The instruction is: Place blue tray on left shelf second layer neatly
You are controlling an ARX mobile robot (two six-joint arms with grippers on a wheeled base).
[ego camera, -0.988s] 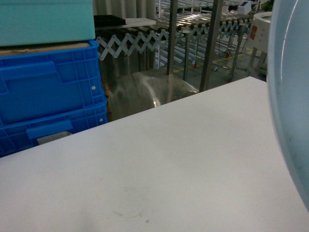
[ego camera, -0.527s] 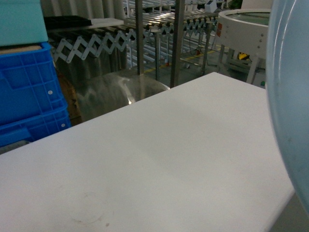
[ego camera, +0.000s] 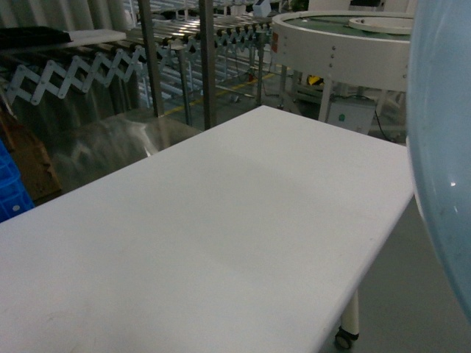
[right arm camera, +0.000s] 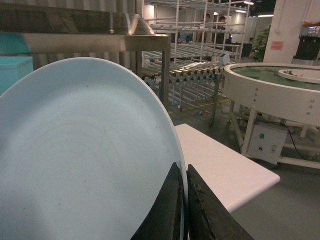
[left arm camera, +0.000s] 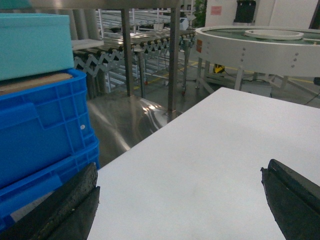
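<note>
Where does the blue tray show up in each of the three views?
Head: blue tray fills the right edge, held up.
Left wrist: not in view.
Right wrist: it fills the left and centre, rim clamped in the right pincer.
Shared landmark: the round white conveyor table.

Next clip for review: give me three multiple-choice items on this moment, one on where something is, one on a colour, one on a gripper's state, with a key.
1. Where is the blue tray?
A. flat on the white table
B. held on edge by the right gripper
C. inside a blue crate

2. What colour is the box on top of the blue crate?
A. teal
B. red
C. yellow

3. How is the left gripper?
A. shut on the tray
B. shut on nothing
C. open, holding nothing

Key: 1 B, the right gripper pinches the tray's rim in the right wrist view. 2 A, the teal box sits on the crate. 3 C, its fingers stand wide apart over the white table.
</note>
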